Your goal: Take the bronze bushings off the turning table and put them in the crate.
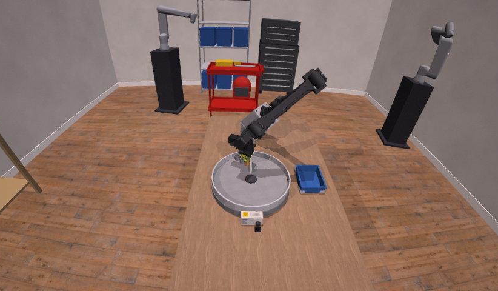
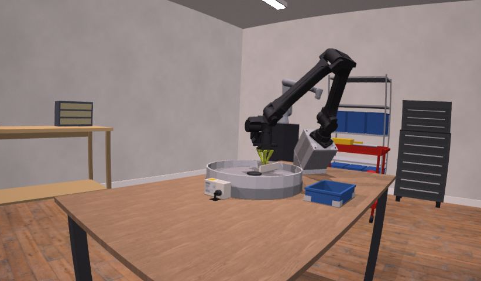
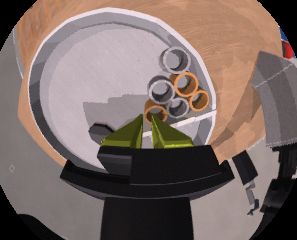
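Bushings, three bronze and three steel, crowd together inside the turning table, on the side toward the tabletop's arm-base edge. Steel neighbours and a pale bar hem in the bronze bushing at the gripper. Its fingers stand close together; whether they pinch that bushing's wall, I cannot tell. The blue crate sits near the top view's right-hand tabletop edge, beyond the turning table's raised rim.

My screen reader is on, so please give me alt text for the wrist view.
Nearly closed yellow-green gripper at the nearest of three bronze rings; whether it grips the ring is unclear. Three steel rings cluster with them near the rim of a round gray turning table.
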### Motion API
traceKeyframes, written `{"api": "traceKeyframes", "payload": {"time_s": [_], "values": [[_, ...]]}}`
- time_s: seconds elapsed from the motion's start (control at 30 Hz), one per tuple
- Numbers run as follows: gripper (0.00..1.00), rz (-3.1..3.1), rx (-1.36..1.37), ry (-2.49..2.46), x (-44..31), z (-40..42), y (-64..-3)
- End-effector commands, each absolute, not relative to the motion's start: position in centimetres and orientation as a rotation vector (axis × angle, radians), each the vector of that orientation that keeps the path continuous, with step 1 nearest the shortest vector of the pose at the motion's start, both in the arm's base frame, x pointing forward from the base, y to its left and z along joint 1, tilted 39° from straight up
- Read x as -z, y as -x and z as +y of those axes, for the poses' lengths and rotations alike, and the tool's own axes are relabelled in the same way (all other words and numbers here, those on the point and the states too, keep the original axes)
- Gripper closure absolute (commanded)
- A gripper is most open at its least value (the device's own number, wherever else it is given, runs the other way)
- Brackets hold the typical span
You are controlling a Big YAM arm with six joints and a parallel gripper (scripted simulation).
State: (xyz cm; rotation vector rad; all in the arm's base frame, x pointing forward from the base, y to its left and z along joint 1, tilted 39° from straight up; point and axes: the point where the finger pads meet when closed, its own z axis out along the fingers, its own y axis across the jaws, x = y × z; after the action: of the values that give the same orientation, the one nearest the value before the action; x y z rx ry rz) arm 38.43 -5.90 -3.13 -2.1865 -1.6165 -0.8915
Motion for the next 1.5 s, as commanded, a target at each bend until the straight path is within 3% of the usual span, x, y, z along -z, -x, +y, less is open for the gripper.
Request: {"api": "traceKeyframes", "payload": {"time_s": [0.0,1.47], "values": [[0.88,-1.626,0.895,2.189,3.27,-5.72,-39.07],[0.88,-1.629,0.902,2.194,3.63,-5.41,-39.32]]}}
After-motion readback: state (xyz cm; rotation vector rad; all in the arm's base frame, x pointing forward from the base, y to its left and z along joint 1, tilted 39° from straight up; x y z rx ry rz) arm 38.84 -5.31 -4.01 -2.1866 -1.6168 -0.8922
